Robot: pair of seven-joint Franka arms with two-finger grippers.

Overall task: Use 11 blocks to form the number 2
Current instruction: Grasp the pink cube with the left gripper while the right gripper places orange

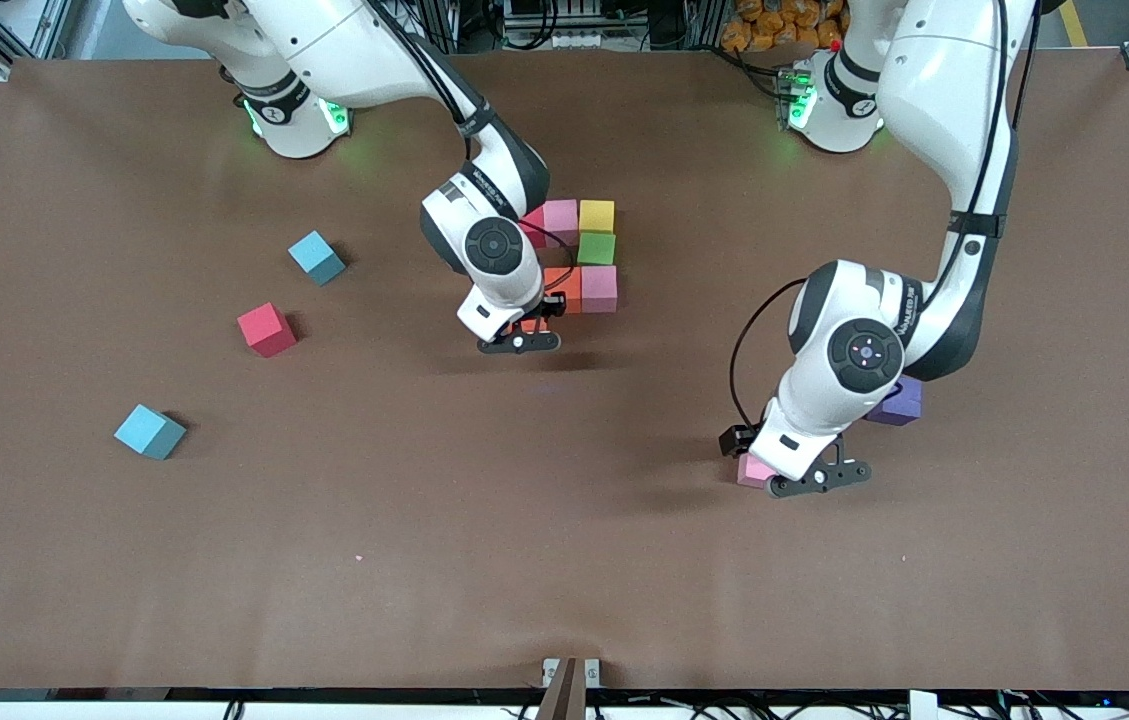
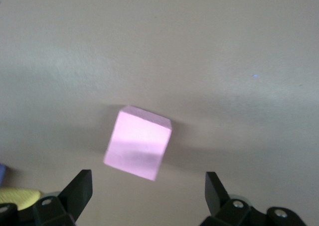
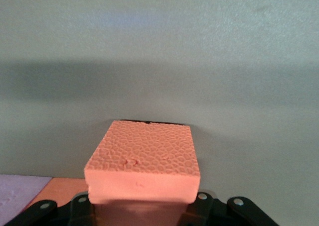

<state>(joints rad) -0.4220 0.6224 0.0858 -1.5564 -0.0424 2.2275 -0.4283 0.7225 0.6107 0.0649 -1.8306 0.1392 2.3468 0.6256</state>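
Observation:
A part of the number 2 lies at mid-table: a red cube (image 1: 533, 226), a pink cube (image 1: 560, 219) and a yellow cube (image 1: 597, 215) in a row, a green cube (image 1: 596, 248) below the yellow one, then an orange cube (image 1: 565, 290) and a pink cube (image 1: 600, 288). My right gripper (image 1: 521, 337) is shut on an orange block (image 3: 143, 169), low beside the placed orange cube (image 3: 60, 188). My left gripper (image 1: 817, 478) is open, high over a loose pink cube (image 1: 753, 470). In the left wrist view that cube (image 2: 138, 144) lies just ahead of the spread fingers (image 2: 79, 188).
A purple cube (image 1: 899, 401) sits under the left arm's wrist. A loose red cube (image 1: 267, 329) and two light-blue cubes (image 1: 316, 257) (image 1: 150, 431) lie toward the right arm's end of the brown table (image 1: 564, 560).

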